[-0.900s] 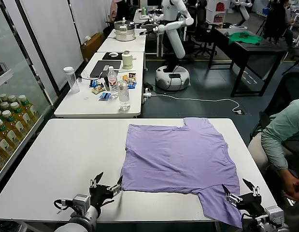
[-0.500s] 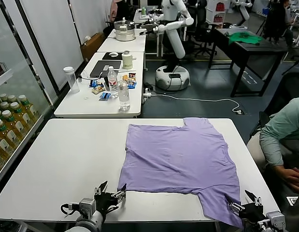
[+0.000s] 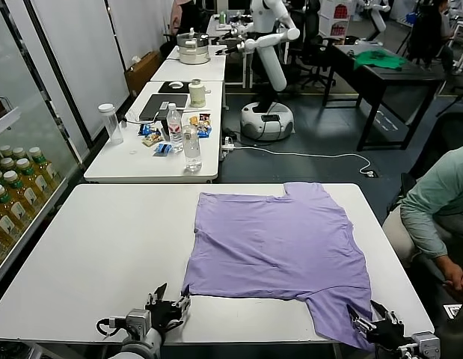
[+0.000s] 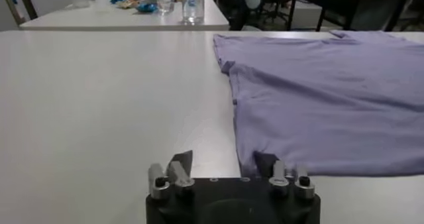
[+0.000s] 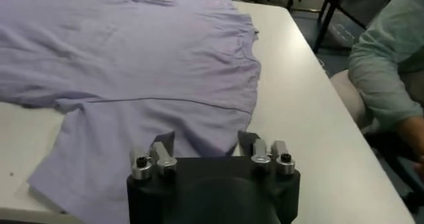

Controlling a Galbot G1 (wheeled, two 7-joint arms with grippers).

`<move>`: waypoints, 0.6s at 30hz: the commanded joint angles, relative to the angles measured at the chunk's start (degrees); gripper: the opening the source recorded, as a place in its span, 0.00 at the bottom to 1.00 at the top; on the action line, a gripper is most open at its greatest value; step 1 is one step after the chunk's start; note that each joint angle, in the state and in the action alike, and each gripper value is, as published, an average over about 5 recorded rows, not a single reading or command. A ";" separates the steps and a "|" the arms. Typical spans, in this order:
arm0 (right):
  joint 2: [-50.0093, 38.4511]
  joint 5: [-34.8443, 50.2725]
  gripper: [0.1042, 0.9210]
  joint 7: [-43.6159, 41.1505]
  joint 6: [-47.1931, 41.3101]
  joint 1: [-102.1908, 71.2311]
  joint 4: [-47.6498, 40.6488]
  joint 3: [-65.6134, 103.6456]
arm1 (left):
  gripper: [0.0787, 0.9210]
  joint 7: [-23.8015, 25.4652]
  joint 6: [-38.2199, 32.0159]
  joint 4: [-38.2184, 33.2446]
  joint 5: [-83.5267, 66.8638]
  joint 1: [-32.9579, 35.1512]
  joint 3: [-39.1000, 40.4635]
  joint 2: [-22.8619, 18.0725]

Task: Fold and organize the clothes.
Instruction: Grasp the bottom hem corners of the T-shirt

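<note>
The white worktop (image 3: 104, 247) carries the lavender T-shirt (image 3: 280, 247), which is spread flat, plain side up, over the right half, its collar toward three o'clock and one sleeve trailing off the near edge at about five o'clock. No fold has been made yet.

The left end effector (image 3: 167, 308) is seen at seven o'clock, fingers apart, just short of the shirt's near left corner; within the last second it has been brought inward and lower toward that corner. In the left wrist view the corner lies between the spread fingers (image 4: 179, 169), though actual contact cannot be confirmed.

The right end effector (image 3: 375, 327) has likewise been lowered at five o'clock, fingers apart, over the hanging sleeve. Both corners appear to be lined up for a first grasp.
</note>
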 commanded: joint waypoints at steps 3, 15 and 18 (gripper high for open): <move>0.15 0.91 0.25 -0.23 0.36 0.05 -0.34 -0.39 | 0.36 -0.19 0.53 0.81 1.41 -0.22 1.88 -0.89; 0.18 0.79 0.01 -0.94 0.72 -4.16 8.01 3.51 | 0.01 0.96 0.48 -5.55 3.90 4.20 -3.52 1.30; 0.65 0.17 0.01 -0.91 0.47 -8.75 11.51 5.65 | 0.01 0.91 0.27 -10.17 2.66 10.38 -6.78 3.94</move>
